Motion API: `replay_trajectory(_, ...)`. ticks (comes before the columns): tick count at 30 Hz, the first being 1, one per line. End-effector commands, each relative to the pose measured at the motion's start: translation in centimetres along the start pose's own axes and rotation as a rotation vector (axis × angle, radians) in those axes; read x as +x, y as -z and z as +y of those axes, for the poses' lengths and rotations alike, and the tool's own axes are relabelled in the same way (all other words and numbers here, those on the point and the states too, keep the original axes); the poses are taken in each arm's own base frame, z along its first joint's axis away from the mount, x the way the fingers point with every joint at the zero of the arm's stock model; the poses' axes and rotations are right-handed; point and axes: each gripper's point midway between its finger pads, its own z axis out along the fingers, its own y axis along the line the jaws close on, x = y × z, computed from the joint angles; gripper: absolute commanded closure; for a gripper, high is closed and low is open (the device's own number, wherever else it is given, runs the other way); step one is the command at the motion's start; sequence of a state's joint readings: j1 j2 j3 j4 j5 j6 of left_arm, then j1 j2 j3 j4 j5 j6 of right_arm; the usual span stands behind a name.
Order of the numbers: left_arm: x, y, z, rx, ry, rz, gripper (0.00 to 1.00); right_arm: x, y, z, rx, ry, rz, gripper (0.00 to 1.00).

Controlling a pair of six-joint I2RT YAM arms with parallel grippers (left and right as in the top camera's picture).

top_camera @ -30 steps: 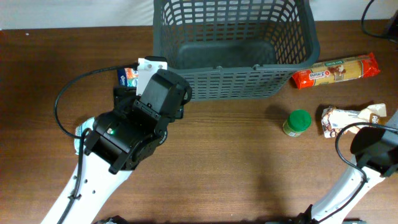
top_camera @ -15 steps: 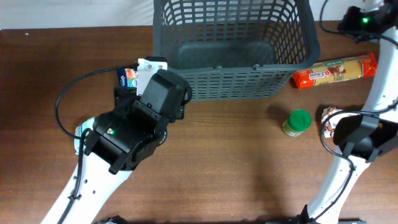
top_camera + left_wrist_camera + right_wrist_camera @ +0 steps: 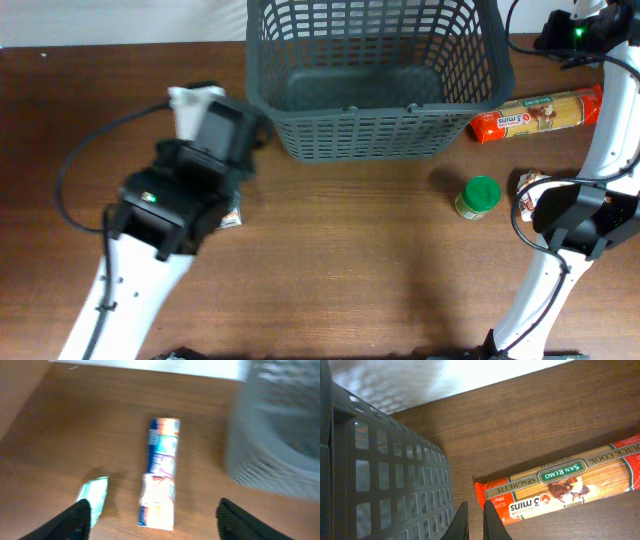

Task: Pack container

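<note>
Left gripper: fingers spread wide, nothing between them, hanging over a blue-and-white packet and a small pale-green sachet toward the far left corner of the table. Right gripper: fingers almost pressed together, gripping nothing, near the far right corner between container and spaghetti packet. Container: upright at middle of far edge. Green-lidded jar: toward right edge, apart from container.

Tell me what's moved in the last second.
The left gripper swung left, away from the container, open over a blue packet. The right gripper moved left toward the container, near the spaghetti. Container, spaghetti and green-lidded jar stayed put.
</note>
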State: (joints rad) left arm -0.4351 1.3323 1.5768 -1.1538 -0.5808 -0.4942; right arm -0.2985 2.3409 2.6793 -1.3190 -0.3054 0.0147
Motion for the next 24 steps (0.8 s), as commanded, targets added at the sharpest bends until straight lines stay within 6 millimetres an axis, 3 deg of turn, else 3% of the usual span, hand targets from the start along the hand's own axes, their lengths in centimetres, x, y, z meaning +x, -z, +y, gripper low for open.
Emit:
replay_trajectory(1, -1.6, -0.7, 3.4, -0.068, 0.134, -0.023, 0.40, 0.3, -0.3, 0.0, -0.009, -0.001, 0.012, 0.96)
replay_trajectory(4, -2.3, -2.1, 4.8, -0.087, 0.195, -0.017, 0.59, 0.3, -0.3, 0.0, -0.009, -0.002, 0.015, 0.96)
replay_trajectory(8, -2.3, -4.3, 5.1, -0.086, 0.223, 0.025, 0.66, 0.4, -0.3, 0.0, -0.010, 0.001, 0.019, 0.96)
replay_trajectory(10, -1.8, -5.5, 4.7, -0.101, 0.209, 0.056, 0.80, 0.5, -0.3, 0.3, -0.025, 0.007, 0.021, 0.96)
replay_trajectory(16, -0.7, -8.6, 3.6, -0.123, 0.175, 0.123, 0.83, 0.5, -0.4, 1.2, -0.066, 0.020, 0.023, 0.96)
replay_trajectory(18, -0.4, -9.4, 3.1, -0.119, 0.169, 0.142, 0.97, 0.6, -0.4, 1.8, -0.083, 0.025, 0.025, 0.96)
replay_trajectory(19, -0.3, -9.6, 3.0, -0.119, 0.168, 0.145, 0.98, 0.6, -0.5, 2.0, -0.087, 0.028, 0.026, 0.96)
replay_trajectory(24, -0.9, -10.8, 2.3, -0.109, 0.182, 0.124, 0.98, 0.8, -0.7, 3.0, -0.096, 0.054, 0.032, 0.96)
